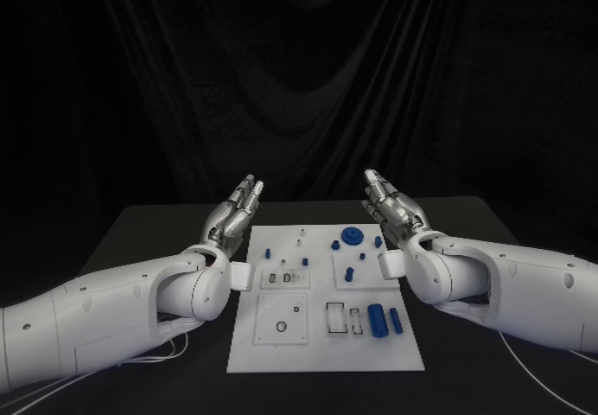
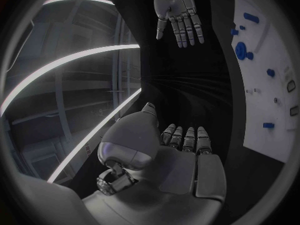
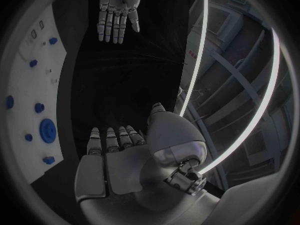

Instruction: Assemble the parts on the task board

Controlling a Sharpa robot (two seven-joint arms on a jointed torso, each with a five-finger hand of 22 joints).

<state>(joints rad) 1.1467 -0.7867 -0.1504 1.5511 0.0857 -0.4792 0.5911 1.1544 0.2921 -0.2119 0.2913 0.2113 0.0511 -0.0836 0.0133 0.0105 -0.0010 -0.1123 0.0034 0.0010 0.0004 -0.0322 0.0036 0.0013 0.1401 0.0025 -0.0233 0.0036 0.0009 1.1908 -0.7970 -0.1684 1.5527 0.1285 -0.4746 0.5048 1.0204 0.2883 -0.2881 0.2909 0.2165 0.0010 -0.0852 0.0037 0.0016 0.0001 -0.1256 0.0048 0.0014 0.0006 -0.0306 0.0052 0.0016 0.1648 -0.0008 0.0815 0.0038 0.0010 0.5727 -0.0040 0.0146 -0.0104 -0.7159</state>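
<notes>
Board (image 1: 327, 346) lies mid-desk with blue parts (image 1: 375, 320) loose on it, left hand (image 1: 234, 213) and right hand (image 1: 392, 207) flank it, spread, empty — best approach one part squarely from above.

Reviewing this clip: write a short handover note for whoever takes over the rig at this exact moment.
Left hand open, raised beside the task board's left edge, holding nothing.
Right hand open, raised beside its right edge, holding nothing.
Blue parts sit on the board's far right section; two blue cylinders lie near its right front.
Done: no part in hand; nothing visibly assembled.
Left: pick up and fit the parts.
</notes>
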